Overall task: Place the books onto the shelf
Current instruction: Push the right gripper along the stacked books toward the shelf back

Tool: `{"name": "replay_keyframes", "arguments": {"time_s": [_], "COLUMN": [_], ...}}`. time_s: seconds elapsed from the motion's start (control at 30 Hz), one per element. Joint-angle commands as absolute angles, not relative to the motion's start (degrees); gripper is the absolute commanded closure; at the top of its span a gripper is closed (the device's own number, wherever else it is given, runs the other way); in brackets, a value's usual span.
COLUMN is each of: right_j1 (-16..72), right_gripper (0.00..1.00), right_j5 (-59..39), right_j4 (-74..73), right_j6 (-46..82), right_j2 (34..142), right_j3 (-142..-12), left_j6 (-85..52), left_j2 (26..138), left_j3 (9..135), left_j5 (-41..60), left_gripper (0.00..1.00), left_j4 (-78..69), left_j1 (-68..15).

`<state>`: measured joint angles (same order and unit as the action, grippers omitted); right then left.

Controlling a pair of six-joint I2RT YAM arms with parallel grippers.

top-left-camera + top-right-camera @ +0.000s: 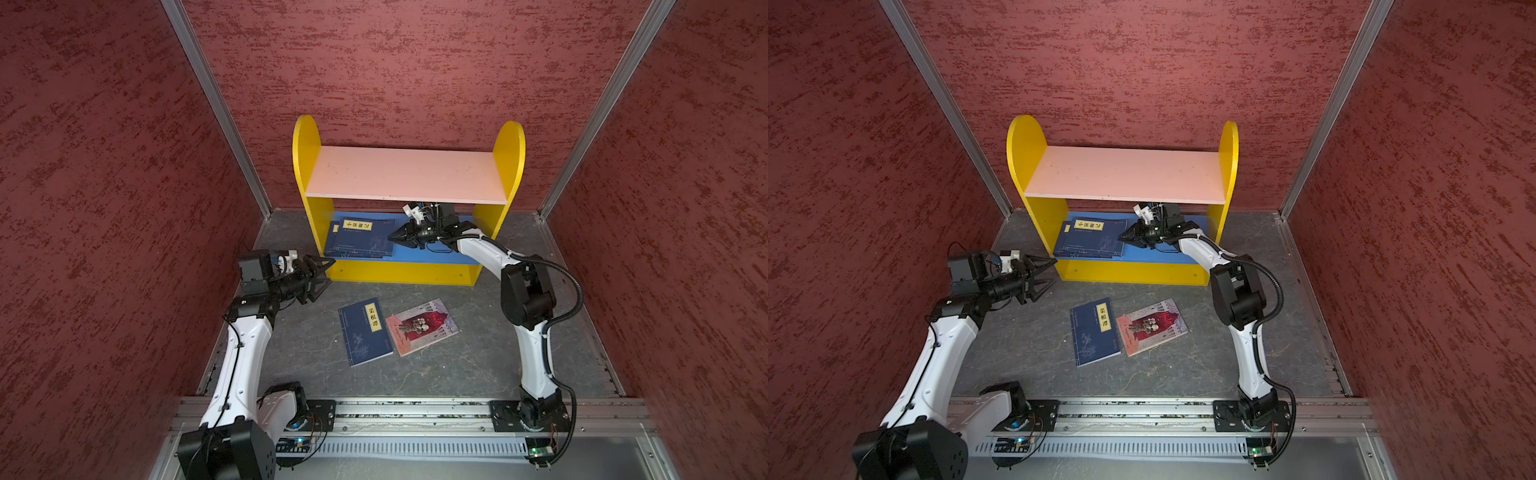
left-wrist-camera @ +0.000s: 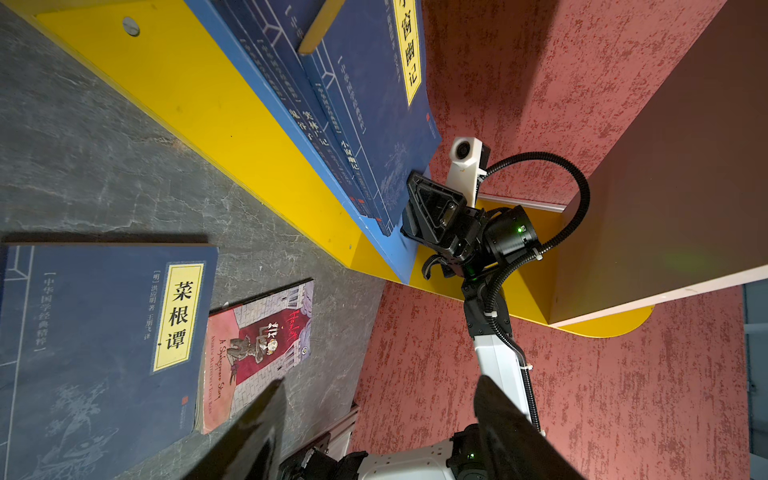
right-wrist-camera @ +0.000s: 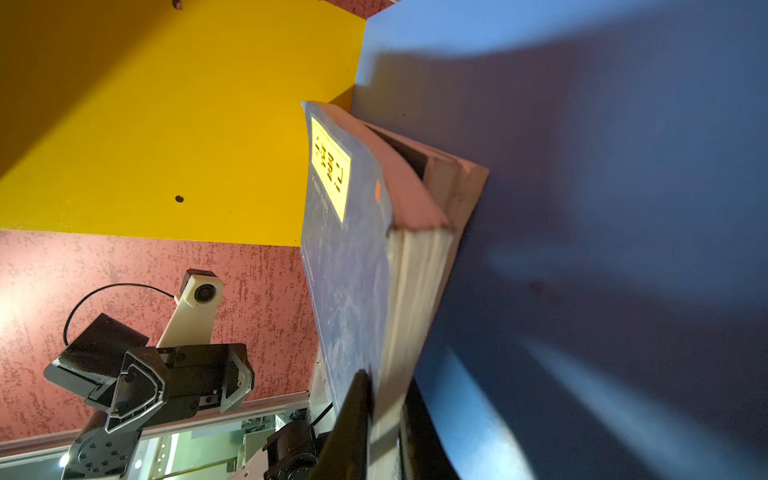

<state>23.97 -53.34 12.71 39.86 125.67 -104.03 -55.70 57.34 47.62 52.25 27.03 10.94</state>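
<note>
The shelf point(image 1: 407, 174) point(image 1: 1125, 174) stands at the back wall, its pink upper board bare. A stack of navy books point(image 1: 359, 239) point(image 1: 1090, 237) point(image 2: 365, 104) lies on the blue lower board point(image 3: 582, 208). My right gripper point(image 1: 392, 237) point(image 1: 1122, 237) point(image 3: 384, 380) reaches under the pink board, and its jaws close on the right edge of the top navy book point(image 3: 353, 257). On the floor in front lie a navy book point(image 1: 365, 330) point(image 1: 1094, 330) point(image 2: 104, 340) and a pink-and-red book point(image 1: 422, 326) point(image 1: 1152, 326) point(image 2: 257, 349). My left gripper point(image 1: 328, 274) point(image 1: 1050, 272) point(image 2: 380, 380) hangs open and empty by the shelf's left foot.
Red textured walls close in on three sides, with metal corner posts. The shelf's yellow side panels point(image 1: 305, 158) flank the lower board. A metal rail point(image 1: 415, 409) carrying both arm bases runs along the front edge of the grey floor.
</note>
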Motion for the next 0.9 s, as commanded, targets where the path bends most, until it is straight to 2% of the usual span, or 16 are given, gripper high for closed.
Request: {"name": "replay_keyframes", "arguments": {"time_s": [0.0,0.13,0.3,0.5,0.87], "right_j1": [24.5,24.5,24.5,24.6,25.3], "right_gripper": [0.73,0.63,0.61,0.65,0.71], "right_j5": [-50.8,-46.1,-44.8,-48.5,-48.8], "right_j4": [16.0,18.2,12.0,1.6,-1.6], "right_j6": [37.4,36.0,39.7,46.2,48.0], "right_j2": [126.5,124.5,119.9,116.7,117.7], "right_j3": [-106.8,-106.4,-100.1,-91.8,-90.9], "left_j6": [-55.3,-55.3,-55.4,-55.5,-55.5], "left_j2": [57.1,57.0,57.0,57.1,56.8], "left_j3": [46.8,46.8,46.6,46.5,46.6], "left_j5": [52.9,53.0,53.1,53.1,53.3], "left_gripper": [0.28,0.28,0.28,0.28,0.28], "left_j4": [26.5,26.5,26.2,26.2,26.5], "left_j1": [11.4,11.6,11.5,11.5,11.6]}}
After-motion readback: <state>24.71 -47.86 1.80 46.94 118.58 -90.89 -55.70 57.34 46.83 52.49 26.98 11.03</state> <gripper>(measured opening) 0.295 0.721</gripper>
